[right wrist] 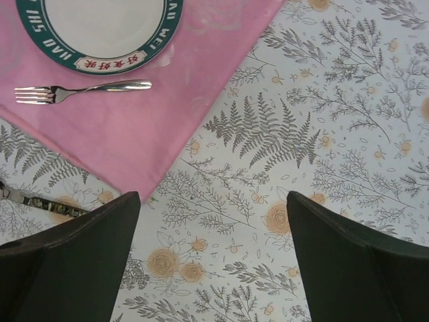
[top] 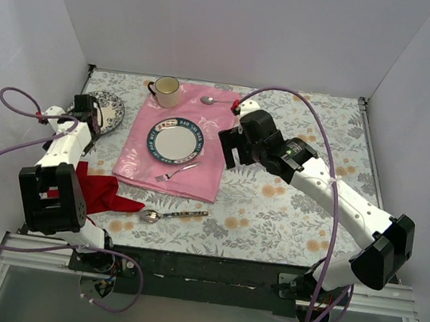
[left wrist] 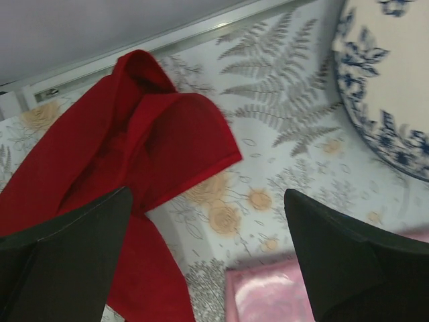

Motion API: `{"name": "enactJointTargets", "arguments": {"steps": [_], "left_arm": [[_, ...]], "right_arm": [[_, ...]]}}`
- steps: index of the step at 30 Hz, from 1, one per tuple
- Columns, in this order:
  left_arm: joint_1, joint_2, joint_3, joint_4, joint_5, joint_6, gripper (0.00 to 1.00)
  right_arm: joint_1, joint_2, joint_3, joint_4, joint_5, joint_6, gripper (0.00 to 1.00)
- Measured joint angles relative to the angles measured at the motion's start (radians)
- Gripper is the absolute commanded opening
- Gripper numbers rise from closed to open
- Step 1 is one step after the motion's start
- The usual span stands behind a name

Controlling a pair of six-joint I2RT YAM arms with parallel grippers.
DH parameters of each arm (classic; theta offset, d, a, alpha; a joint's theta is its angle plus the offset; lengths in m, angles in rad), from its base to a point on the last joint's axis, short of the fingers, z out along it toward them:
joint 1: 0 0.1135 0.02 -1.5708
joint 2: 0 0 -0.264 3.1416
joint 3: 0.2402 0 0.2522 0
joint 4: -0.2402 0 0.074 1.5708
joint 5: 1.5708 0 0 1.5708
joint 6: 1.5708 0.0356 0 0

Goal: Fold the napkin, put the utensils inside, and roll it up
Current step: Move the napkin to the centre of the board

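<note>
The deep red napkin (top: 102, 193) lies crumpled at the front left of the table, beside my left arm's base. It also shows in the left wrist view (left wrist: 127, 154). The spoon with the dark patterned handle (top: 173, 215) lies right of it, near the front edge. Only its handle shows in the right wrist view (right wrist: 40, 201). My left gripper (top: 91, 116) (left wrist: 208, 201) is open and empty, above bare table beside the napkin. My right gripper (top: 229, 151) (right wrist: 214, 201) is open and empty, above the table by the pink cloth's corner.
A pale pink cloth (top: 139, 162) carries a green-rimmed plate (top: 175, 140) and a plain fork (top: 177, 172). A mug (top: 166, 90) and a plain spoon (top: 217, 101) sit at the back. A blue-patterned plate (top: 110, 106) is at the left. White walls enclose the table.
</note>
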Motion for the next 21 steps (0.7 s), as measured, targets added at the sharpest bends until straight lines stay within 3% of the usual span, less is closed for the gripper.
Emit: {"name": "enactJointTargets", "arguments": {"steps": [6,10,12,13,21], "left_arm": [[0.051,0.022,-0.108,0.008,-0.071,-0.034,0.84],[0.056,0.022,-0.127,0.015,-0.095,-0.05,0.8],[0.057,0.022,-0.128,0.021,-0.105,-0.055,0.73],[0.057,0.022,-0.129,0.025,-0.108,-0.056,0.64],[0.089,0.02,-0.167,0.024,-0.1,-0.092,0.62]], "right_arm": [[-0.007,-0.021,-0.037,0.008,-0.141,-0.03,0.99],[-0.008,-0.033,-0.085,0.012,-0.164,-0.041,0.99],[-0.008,-0.039,-0.101,0.009,-0.164,-0.047,0.99],[-0.008,-0.04,-0.104,0.01,-0.164,-0.051,0.99],[-0.008,-0.078,-0.113,0.011,-0.132,-0.063,0.99]]}}
